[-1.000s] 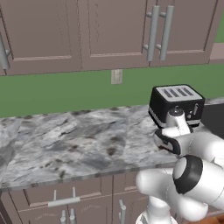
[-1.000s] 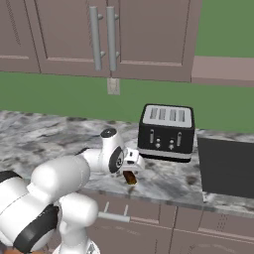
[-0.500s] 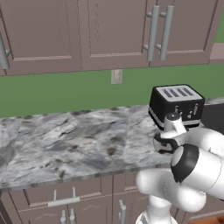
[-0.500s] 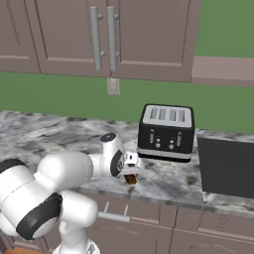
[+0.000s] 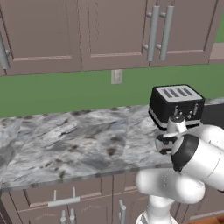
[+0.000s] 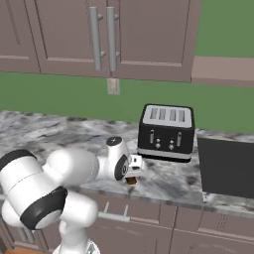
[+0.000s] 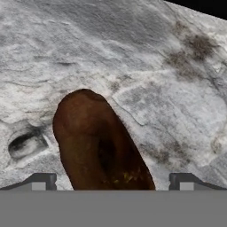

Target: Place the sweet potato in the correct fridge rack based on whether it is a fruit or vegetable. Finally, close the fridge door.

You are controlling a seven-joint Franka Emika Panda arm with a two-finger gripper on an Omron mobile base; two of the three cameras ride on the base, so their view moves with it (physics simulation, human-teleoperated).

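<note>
Upper cabinets (image 5: 109, 35): brown doors along the top of both base views, with long vertical metal handles (image 6: 102, 38).
Wall (image 5: 65, 94): green band below the cabinets, carrying a pale outlet plate (image 5: 116, 76).
Counter (image 5: 65, 140): grey-white marbled stone slab running the width of the scene, dark speckles in places; close up in the hand view as the veined surface behind the tuber.
Lower cabinets (image 5: 61, 201): brown drawer fronts under the counter edge, horizontal metal pulls.
Arm (image 6: 54, 183): white with dark joints, bent over the counter's front edge; wrist reaching toward the toaster's side.
Cooktop (image 6: 229, 167): flat black panel set in the counter, just right of the toaster in the right base view.
Toaster (image 6: 166, 131): black four-slot body with silver top, standing on the counter near the back wall; levers and knobs on its front face.
Gripper (image 6: 132, 177): pointing down over the counter in front of the toaster, near the front edge; open around the sweet potato, with both dark finger tips (image 7: 41, 181) at the bottom corners of the hand view, one on each side of the tuber.
Sweet potato (image 7: 98, 144): dark reddish-brown oblong, orange-tinged low down, rising between the finger tips in the hand view; seen in the right base view as a small brown stub under the hand; lying on the counter.
</note>
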